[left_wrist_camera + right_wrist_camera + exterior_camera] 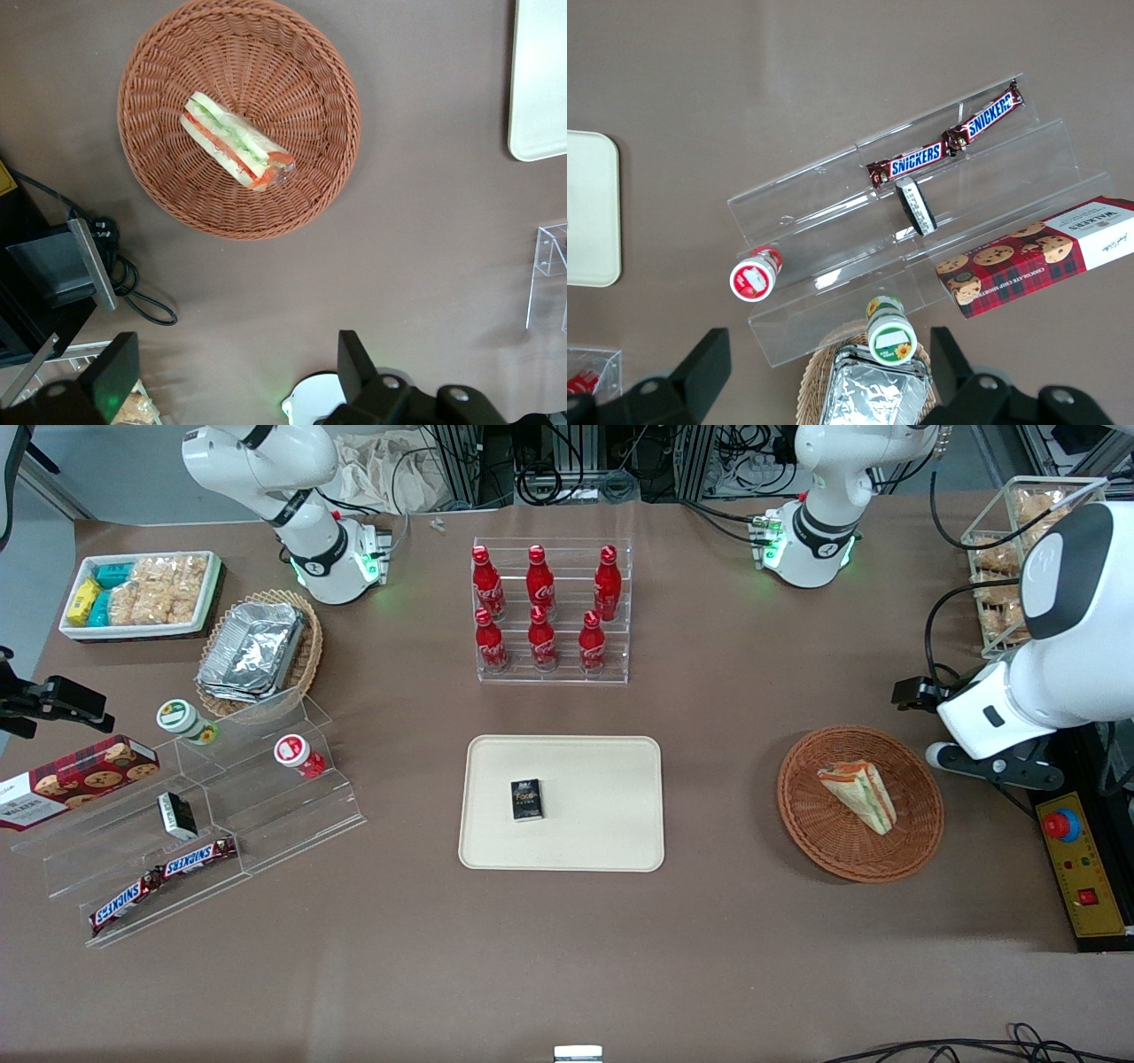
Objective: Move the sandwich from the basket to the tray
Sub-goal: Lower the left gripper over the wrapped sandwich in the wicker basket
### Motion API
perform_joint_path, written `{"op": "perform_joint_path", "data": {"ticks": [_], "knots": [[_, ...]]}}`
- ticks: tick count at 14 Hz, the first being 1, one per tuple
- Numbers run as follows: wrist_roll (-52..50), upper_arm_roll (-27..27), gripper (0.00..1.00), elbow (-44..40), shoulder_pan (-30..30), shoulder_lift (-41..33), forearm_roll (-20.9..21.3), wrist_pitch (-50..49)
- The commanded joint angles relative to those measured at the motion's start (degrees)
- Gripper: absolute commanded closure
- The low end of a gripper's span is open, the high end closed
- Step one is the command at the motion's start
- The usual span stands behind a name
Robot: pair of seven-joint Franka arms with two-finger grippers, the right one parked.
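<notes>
Sandwich lying diagonally in basket near bench's working-arm edge; tool raised alongside, fingers apart, empty; tray mid-bench.

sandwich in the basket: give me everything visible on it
The sandwich is a small triangular wedge in clear wrap: pale bread with orange, green and red filling layers showing along its cut face. It lies on its side, roughly central in the round reddish-brown wicker basket, touching only the weave. It looks intact. The gripper hangs open above the table beside the basket, clear of both. The cream tray lies in the middle of the bench.
</notes>
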State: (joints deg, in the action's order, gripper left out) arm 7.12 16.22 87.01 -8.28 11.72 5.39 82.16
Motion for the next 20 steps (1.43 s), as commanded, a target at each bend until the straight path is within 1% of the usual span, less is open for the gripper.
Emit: {"op": "perform_joint_path", "data": {"ticks": [1, 4, 6, 8, 10, 14, 17, 18, 20], "knots": [[0.6, -0.3, 0.00, -1.9, 0.3, 0.8, 0.8, -1.7], [0.2, -0.3, 0.00, -2.0, 0.4, 2.0, 1.2, -1.3], [-2.3, -0.5, 0.00, -0.6, 0.3, 2.6, 1.6, -0.3], [-12.8, -0.8, 0.00, 5.2, -1.1, 1.0, 0.7, 6.4], [-21.3, -0.8, 0.00, 13.3, -2.6, -1.3, -1.1, 15.3], [-29.4, -2.2, 0.00, 27.5, -3.6, -3.2, -1.6, 32.1], [-35.8, -3.4, 0.00, 37.6, -3.5, -3.6, -1.5, 47.9], [-37.6, -3.4, 0.00, 39.2, -3.5, -3.0, -1.4, 50.9], [-38.6, -3.4, 0.00, 39.6, -3.5, -2.0, -1.0, 51.5]]}}
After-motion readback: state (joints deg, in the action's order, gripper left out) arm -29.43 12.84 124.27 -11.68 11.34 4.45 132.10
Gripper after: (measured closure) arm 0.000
